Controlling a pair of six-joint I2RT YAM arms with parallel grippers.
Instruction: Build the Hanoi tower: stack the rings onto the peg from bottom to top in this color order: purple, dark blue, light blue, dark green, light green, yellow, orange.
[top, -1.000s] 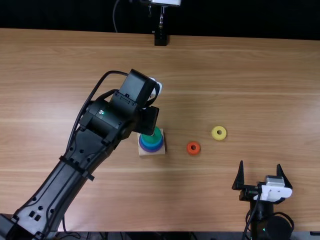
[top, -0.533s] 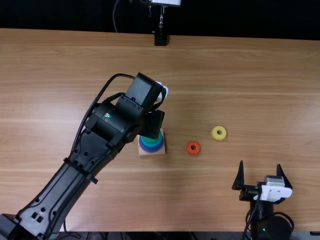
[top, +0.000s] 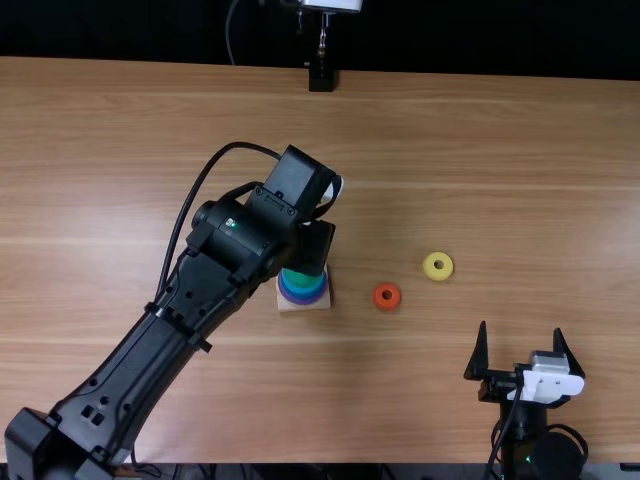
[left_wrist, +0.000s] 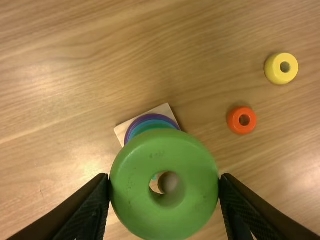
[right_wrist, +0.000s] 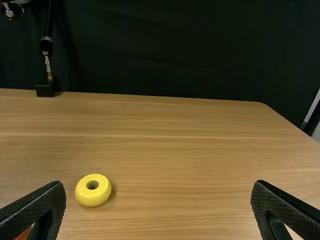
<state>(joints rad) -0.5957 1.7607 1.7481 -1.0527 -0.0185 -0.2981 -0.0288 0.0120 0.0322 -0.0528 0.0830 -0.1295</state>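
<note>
1. Tool on my left arm (top: 314, 248): I have its fingers spread to the width of the light green ring (left_wrist: 137, 185), and they press it from opposite sides. The ring lies roughly face-on to my left wrist view.
2. Just below the left tool (left_wrist: 165, 183) I see the wooden base (top: 284, 304) on the tabletop (top: 480, 160). On it sit the purple ring (top: 304, 302), then the dark blue ring (top: 303, 295), the light blue ring (top: 303, 287) and, on top, the dark green ring (top: 303, 277). The held ring partly covers this stack in my wrist view; I can't tell how much height separates them.
3. To the right of the left tool and a little nearer to me, the orange ring (top: 379, 297) lies flat. Farther right of the tool is the yellow ring (top: 429, 267), also flat on the wood.
4. My right tool (top: 520, 328) is wide open and empty, pointing away from me near the tabletop's close edge. From it, the yellow ring lies ahead and to the left, with the orange ring farther left.
</note>
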